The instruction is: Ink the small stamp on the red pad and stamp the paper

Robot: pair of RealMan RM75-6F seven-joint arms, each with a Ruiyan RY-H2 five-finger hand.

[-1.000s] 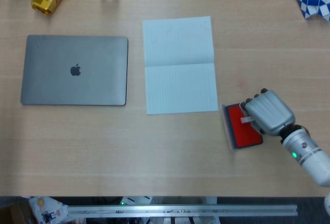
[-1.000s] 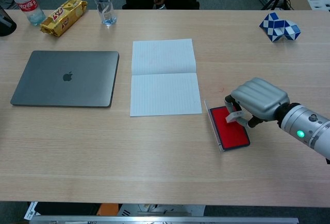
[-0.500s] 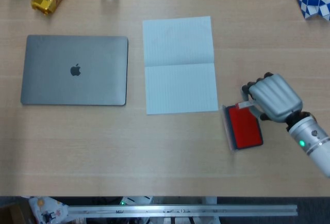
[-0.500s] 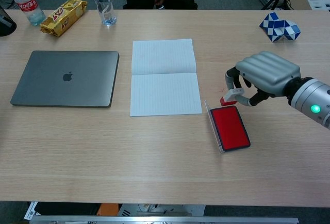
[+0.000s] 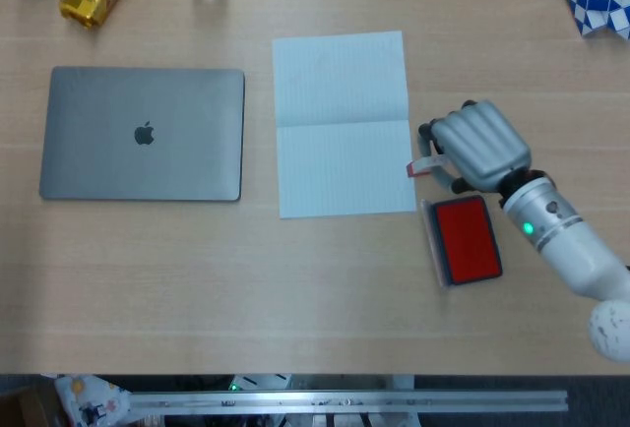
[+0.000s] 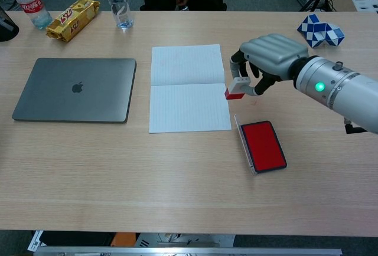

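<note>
Right of centre in the chest view, we see the small stamp (image 6: 235, 89) pinched in our right hand (image 6: 269, 55), raised at the paper's (image 6: 188, 88) right edge. The open red pad (image 6: 263, 144) lies below it. Lowered here, the stamp could print half off the sheet. No left hand appears.

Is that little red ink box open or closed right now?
Open. The ink pad shows its bare red surface facing up, and its lid stands along the left edge in the chest view.

Small stamp (image 5: 421, 166) perhaps half-hidden under robot hand (image 5: 476, 144)
</note>
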